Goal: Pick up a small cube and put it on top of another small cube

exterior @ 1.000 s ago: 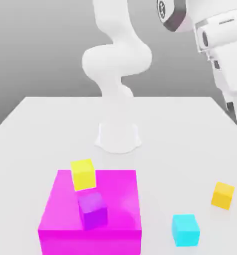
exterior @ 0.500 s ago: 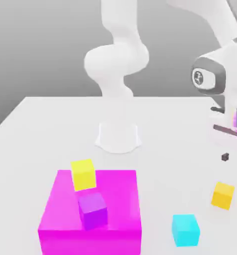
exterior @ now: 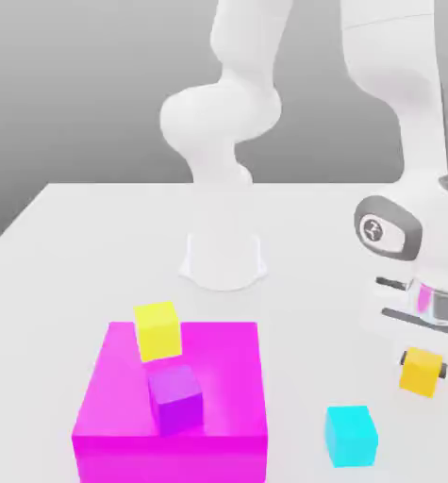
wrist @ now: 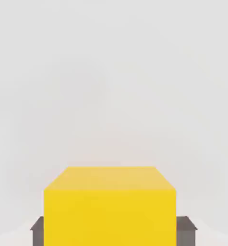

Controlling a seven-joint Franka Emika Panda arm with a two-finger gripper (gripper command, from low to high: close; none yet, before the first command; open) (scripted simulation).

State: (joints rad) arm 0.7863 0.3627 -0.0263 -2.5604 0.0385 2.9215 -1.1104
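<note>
White table (exterior: pixel 95 245) | pincer (exterior: pixel 423 370) clenched on orange-yellow cube (exterior: pixel 421 370) | cyan cube (exterior: pixel 350 435) nearby

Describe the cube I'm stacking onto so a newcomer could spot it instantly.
Start at the big magenta block near the table's front edge, then look toward the exterior view's right. The cyan cube sits alone on the table there, just in front of the gripper, which is closed on the orange-yellow cube. It is the only light blue thing.
</note>
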